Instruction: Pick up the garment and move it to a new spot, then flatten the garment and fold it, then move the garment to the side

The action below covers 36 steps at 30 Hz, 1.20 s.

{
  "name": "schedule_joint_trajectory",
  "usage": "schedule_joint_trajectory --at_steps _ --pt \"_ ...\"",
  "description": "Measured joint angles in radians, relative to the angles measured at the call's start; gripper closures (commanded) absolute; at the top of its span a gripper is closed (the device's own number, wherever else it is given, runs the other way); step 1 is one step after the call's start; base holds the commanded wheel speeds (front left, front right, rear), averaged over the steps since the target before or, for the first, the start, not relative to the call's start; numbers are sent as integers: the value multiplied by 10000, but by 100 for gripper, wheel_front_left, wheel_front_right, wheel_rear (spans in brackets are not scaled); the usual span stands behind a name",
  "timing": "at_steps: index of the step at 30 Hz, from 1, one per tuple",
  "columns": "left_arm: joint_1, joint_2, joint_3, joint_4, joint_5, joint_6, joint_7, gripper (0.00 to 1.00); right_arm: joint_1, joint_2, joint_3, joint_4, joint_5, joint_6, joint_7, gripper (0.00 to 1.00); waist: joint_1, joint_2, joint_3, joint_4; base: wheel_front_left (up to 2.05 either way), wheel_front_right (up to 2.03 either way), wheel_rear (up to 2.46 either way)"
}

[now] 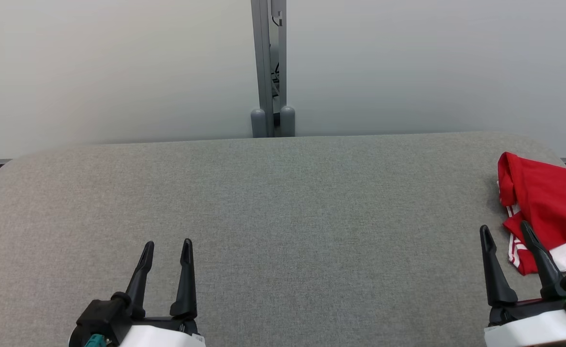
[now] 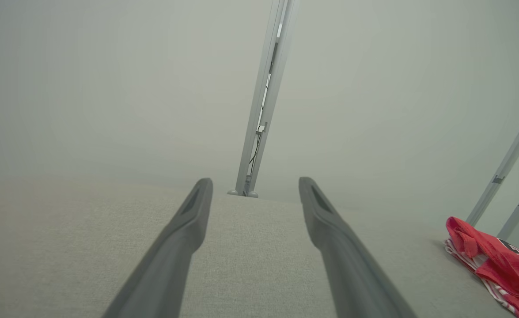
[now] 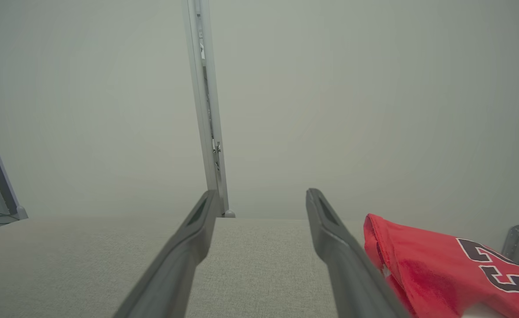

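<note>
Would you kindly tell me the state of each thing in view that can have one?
Garment: loosely folded, lying at the right end of the table, not held.
Left tool: open, empty, over bare table.
Right tool: open, empty, right beside the garment; I cannot tell whether it touches it.
</note>
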Motion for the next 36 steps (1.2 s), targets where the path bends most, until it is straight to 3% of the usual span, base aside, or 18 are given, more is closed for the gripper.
schedule_joint_trajectory --at_steps 5,13,20,36 --pt "152 8 -69 96 67 301 0 0 218 138 -65 8 -242 0 0 0 0 0 -65 17 0 0 0" --pt "296 6 -148 134 665 1154 0 0 232 263 -132 13 -483 0 0 0 0 0 -82 61 0 0 0" --pt "305 4 -230 224 721 1312 0 0 258 295 -190 44 -506 0 0 0 0 0 -97 132 0 0 0" --pt "363 4 -128 247 330 1200 0 0 243 328 -224 247 -543 0 0 0 0 0 -74 152 0 0 0"
